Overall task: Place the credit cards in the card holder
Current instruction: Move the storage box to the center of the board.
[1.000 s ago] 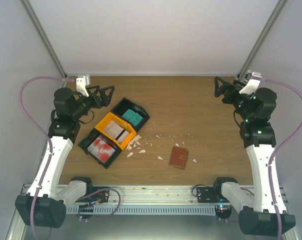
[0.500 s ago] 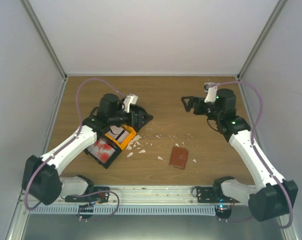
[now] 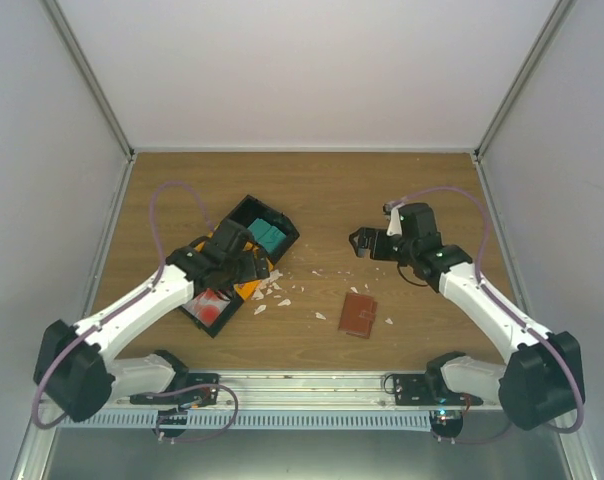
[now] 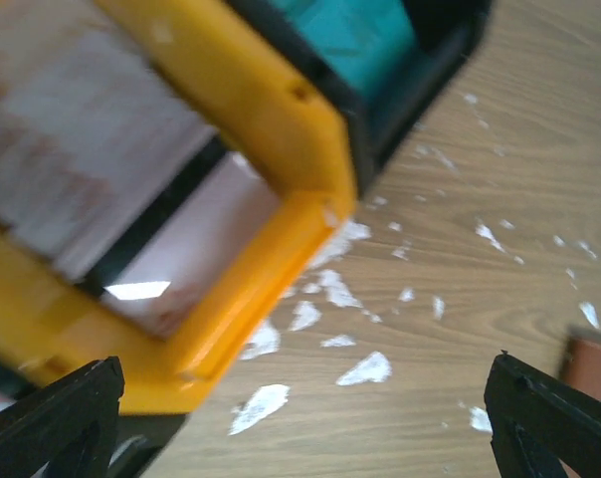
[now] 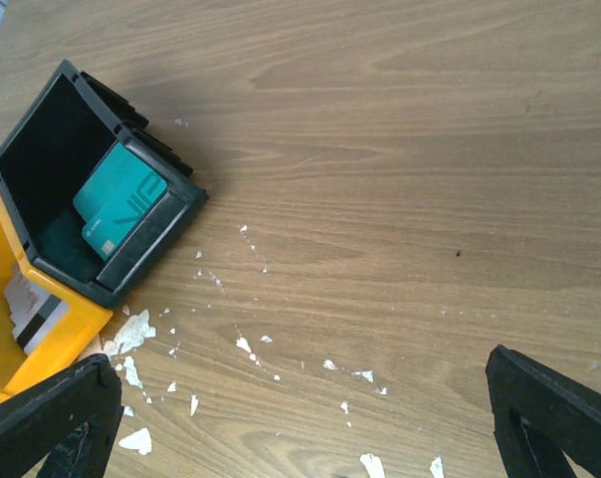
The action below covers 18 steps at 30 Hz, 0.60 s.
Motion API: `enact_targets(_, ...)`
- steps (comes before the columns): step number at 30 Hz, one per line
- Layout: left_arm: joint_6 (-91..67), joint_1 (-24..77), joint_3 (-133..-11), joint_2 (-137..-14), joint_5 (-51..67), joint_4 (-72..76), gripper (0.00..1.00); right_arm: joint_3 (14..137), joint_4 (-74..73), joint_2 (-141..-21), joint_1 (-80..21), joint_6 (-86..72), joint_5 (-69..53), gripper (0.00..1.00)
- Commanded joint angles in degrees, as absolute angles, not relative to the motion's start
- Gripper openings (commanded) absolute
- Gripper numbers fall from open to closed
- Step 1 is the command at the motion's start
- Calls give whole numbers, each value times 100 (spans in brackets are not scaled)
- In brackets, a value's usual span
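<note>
Seeing left gripper hanging low over the black-and-orange tray, right above its orange middle compartment, jaws spread wide, gripping nothing. Confirming on left wrist view: fingertips sitting far apart in the two bottom corners, framing the white card lying in that orange compartment. Spotting teal card in the far black compartment and red-and-white card in the near black one. Finding card holder lying flat on the table, brown side up, well apart from the tray on its right, nearer the front edge, touching neither gripper. Seeing right gripper hanging over bare wood on the far side of the card holder, pincer also wide and empty. Noting white scraps scattered on the wood between tray and card holder. Getting only a blurred brown sliver of the card holder at the right edge of the left wrist view.
</note>
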<state>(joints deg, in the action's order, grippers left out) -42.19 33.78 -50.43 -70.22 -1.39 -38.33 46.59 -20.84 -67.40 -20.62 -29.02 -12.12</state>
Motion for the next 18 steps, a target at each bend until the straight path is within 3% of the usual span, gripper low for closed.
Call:
enact_targets(1, -5402, 3410, -4914, -6593, -1527, -4896, 99, 4533, -1925, -6906, -2138, -2965, -1282, 100)
enact_targets(11, -5598, 3012, -4208, -6303, -1280, -4288, 98, 4337, -2008, -7010, -2148, -3071, -1130, 100)
enact_targets(18, -4946, 2498, -4073, -6656, -688, -2858, 79, 4219, -2420, -6914, -2139, -3157, -781, 98)
